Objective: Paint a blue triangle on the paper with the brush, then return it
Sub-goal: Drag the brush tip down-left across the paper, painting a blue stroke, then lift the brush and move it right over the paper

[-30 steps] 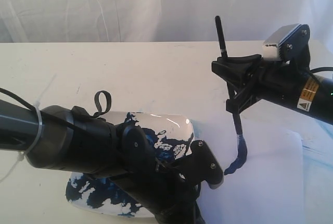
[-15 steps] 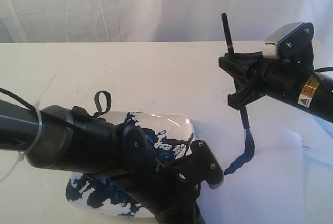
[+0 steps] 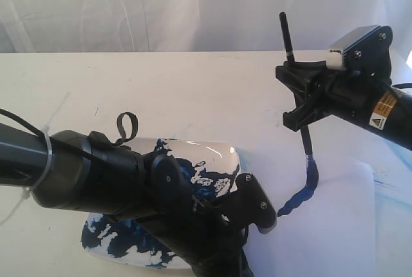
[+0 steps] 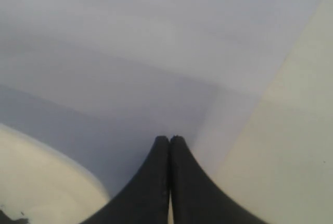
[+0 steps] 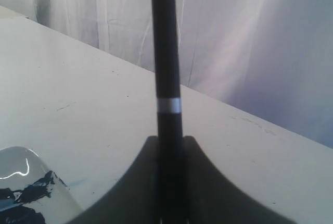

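fingers (image 5: 132, 198) of the right gripper (image 3: 294, 96) are pinching the brush (image 3: 297, 93) partway along its black handle, nearly closed around the thin shaft. the brush is standing close to upright, leaning a little, with its handle end poking up above the gripper. its blue-stained tip is touching the paper (image 3: 335, 232) at the upper end of a thick dark blue stroke (image 3: 297, 198). that stroke is running down and leftward toward the left gripper (image 3: 257, 207), whose fingers (image 4: 156, 182) are pressing together with nothing between them. they are hovering over the paper's edge beside the dish (image 3: 222, 151), which is lying smeared with blue paint on the cream table (image 3: 161, 90). faint light-blue smears are showing at the paper's far right side.
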Available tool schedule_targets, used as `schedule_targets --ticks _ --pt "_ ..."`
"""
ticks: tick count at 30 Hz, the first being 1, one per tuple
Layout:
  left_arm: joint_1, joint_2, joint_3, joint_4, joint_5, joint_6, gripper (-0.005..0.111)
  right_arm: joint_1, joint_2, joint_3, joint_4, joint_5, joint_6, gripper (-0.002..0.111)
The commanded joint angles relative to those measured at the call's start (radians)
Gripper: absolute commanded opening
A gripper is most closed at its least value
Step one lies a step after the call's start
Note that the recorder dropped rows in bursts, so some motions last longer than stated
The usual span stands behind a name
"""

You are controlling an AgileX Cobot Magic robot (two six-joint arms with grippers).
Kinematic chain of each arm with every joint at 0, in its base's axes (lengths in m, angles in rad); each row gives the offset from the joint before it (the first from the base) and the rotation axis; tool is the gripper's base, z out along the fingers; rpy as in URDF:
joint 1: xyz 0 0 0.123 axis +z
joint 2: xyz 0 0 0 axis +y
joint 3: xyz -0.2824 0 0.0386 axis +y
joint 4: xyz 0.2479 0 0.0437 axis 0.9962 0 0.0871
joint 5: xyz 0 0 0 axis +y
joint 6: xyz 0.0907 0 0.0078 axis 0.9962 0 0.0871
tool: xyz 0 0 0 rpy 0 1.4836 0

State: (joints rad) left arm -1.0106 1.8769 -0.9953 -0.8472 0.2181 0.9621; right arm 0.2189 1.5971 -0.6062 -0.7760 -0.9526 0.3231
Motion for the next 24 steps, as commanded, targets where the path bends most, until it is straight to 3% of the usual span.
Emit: schedule_targets --ticks 1,10,13,17,20,24 --pt "-0.002 0.006 0.017 0.012 0.014 0.002 0.000 -0.001 -0.013 0.000 0.021 -0.004 -0.013 0.000" --pt "-0.002 0.006 0.017 0.003 0.014 0.002 0.000 -0.001 -0.123 0.000 0.013 -0.006 0.008 0.000" --pt "-0.002 0.006 0.017 0.003 0.018 0.002 0.000 -0.001 -0.176 0.000 -0.021 0.022 0.150 0.000" --pt "-0.002 0.006 0.017 0.001 0.018 0.002 0.000 -0.001 -0.277 0.000 -0.021 0.274 0.411 0.000" --pt "-0.002 0.006 0.017 -0.009 0.018 0.002 0.000 -0.001 -0.355 0.002 -0.017 0.471 0.437 0.000" --pt "-0.002 0.006 0.017 -0.009 0.016 0.002 0.000 0.001 -0.426 0.002 0.097 0.528 0.432 0.000"
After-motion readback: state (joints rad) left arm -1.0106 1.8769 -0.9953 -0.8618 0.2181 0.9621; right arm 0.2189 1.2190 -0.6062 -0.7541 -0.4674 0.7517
